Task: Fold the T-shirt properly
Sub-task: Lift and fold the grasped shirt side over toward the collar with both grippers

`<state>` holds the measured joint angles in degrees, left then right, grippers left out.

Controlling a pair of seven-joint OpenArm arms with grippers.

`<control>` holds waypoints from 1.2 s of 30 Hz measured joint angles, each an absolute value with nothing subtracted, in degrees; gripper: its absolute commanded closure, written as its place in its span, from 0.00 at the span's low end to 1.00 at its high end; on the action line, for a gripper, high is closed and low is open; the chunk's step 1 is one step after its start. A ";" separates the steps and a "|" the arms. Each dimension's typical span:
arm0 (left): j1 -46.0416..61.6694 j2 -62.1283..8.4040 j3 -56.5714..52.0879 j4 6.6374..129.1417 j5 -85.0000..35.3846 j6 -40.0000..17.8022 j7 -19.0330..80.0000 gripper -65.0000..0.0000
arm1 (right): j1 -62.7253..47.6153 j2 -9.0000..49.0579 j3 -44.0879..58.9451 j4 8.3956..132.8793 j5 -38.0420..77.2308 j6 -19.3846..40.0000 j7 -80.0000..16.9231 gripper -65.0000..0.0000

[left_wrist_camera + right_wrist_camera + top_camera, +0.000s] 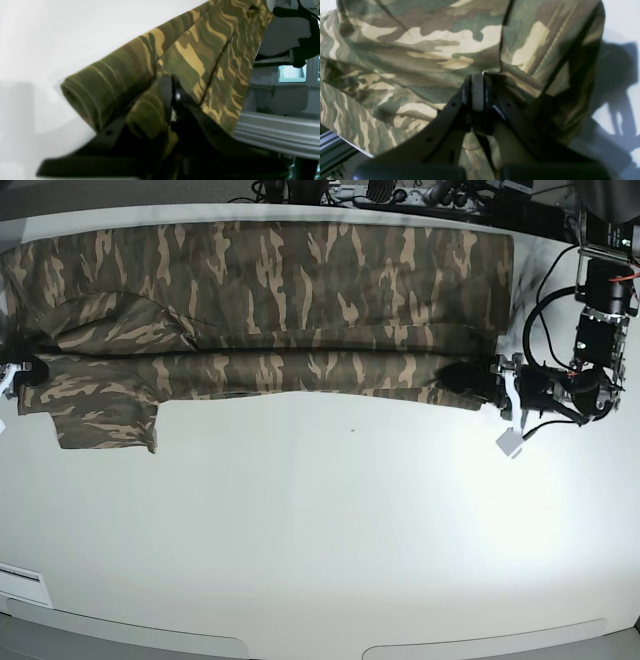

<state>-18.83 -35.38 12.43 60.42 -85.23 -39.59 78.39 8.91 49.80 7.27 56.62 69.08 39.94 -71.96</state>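
The white bench (330, 530) carries the T-shirt (300, 280) stretched lengthwise across its far half. Each end of the shirt's near folded edge is clenched: the left pincer (497, 383) grips one end, the right pincer (28, 370) the opposite end, equally close.

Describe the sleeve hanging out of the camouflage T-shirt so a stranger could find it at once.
On the white table, the olive, brown and tan camouflage cloth T-shirt stretches across the far side in the base view. At its left end, the short sleeve juts toward the camera below the long folded edge, the only flap breaking that straight line.
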 measured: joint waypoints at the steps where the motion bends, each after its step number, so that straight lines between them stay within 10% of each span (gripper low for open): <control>1: -18.57 -35.40 12.40 60.47 -85.49 -39.79 78.24 1.00 | 8.93 49.80 7.27 56.62 69.06 39.94 -71.96 1.00; 5: -16.97 -35.40 12.29 60.73 -85.76 -40.21 77.82 0.89 | 8.93 49.80 7.27 56.62 68.99 39.92 -71.99 0.95; 10: -15.20 -35.42 11.94 60.82 -87.15 -40.07 77.25 0.47 | 9.28 50.19 7.27 56.60 70.59 39.90 -72.14 0.47; 25: -12.05 -35.55 11.60 61.41 -87.18 -41.01 74.96 0.47 | 17.80 48.03 7.42 56.62 74.56 39.88 -62.41 0.47; 36: -12.03 -35.55 11.60 61.43 -87.18 -41.04 74.98 0.47 | 17.50 35.09 7.46 56.53 38.00 35.57 -43.86 0.47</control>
<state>-12.03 -35.55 11.60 61.43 -87.18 -41.04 74.98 17.50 35.09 7.46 56.53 38.00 35.57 -43.86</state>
